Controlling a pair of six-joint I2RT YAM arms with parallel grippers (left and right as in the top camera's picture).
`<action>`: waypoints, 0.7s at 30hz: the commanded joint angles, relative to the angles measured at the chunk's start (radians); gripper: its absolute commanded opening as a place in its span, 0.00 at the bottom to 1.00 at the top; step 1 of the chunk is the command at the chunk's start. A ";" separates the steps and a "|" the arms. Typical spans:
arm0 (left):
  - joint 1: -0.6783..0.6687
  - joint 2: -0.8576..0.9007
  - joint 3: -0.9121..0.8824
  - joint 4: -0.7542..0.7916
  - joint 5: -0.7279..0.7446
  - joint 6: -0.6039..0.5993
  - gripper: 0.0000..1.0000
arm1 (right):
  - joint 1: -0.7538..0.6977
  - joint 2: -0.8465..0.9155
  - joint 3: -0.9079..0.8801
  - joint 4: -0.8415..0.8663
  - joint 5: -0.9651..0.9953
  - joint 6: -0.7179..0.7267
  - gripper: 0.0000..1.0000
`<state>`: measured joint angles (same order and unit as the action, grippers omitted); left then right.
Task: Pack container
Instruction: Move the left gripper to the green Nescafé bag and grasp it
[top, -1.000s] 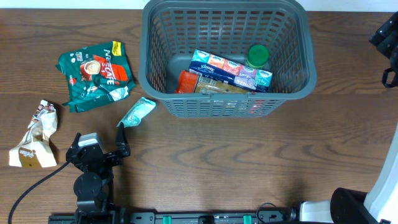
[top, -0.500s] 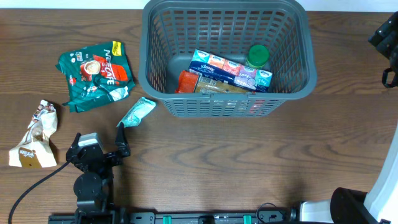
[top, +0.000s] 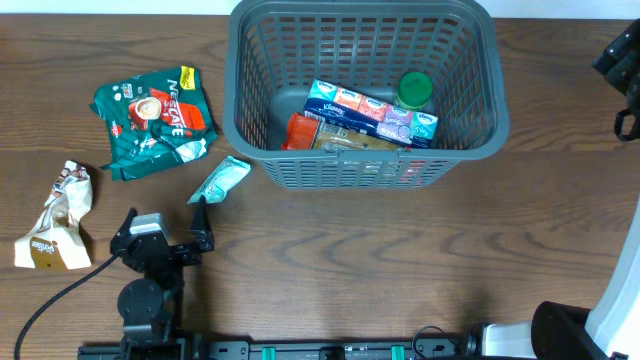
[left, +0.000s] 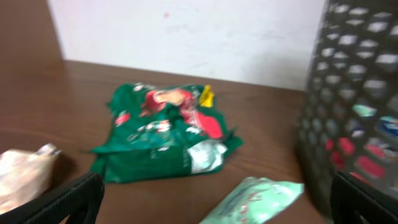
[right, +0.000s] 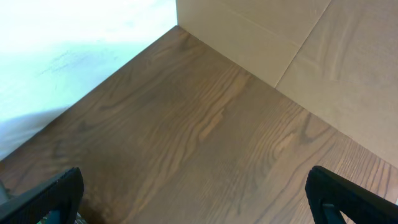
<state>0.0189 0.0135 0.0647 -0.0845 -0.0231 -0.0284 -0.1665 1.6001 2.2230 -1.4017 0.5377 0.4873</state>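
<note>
You get an evenly lit, sharp overhead view: the table (top: 400, 250) shows clear wood grain with no glare, and shadows beside the container (top: 340, 170) are faint and soft. Your left wrist view is blurred throughout, so the green packet (left: 165, 134) and the container's lattice on the right smear. In your right wrist view, the white surface (right: 62, 37) at far left washes out, while the wood grain stays fairly crisp.

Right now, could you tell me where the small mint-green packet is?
Overhead, the mint-green packet lies on the table beside the container's near-left corner, between the green Nescafe bag and the left tool.
</note>
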 joint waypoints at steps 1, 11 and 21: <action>0.006 0.038 0.086 -0.029 0.079 -0.026 0.99 | -0.004 -0.003 -0.002 -0.002 0.006 0.013 0.99; 0.006 0.586 0.658 -0.276 0.031 0.016 0.99 | -0.004 -0.003 -0.002 -0.002 0.006 0.013 0.99; 0.007 1.137 1.307 -0.560 0.038 0.016 0.99 | -0.004 -0.003 -0.002 -0.002 0.006 0.013 0.99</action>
<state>0.0196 1.0641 1.2453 -0.6270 0.0200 -0.0254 -0.1665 1.5997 2.2227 -1.4017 0.5343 0.4900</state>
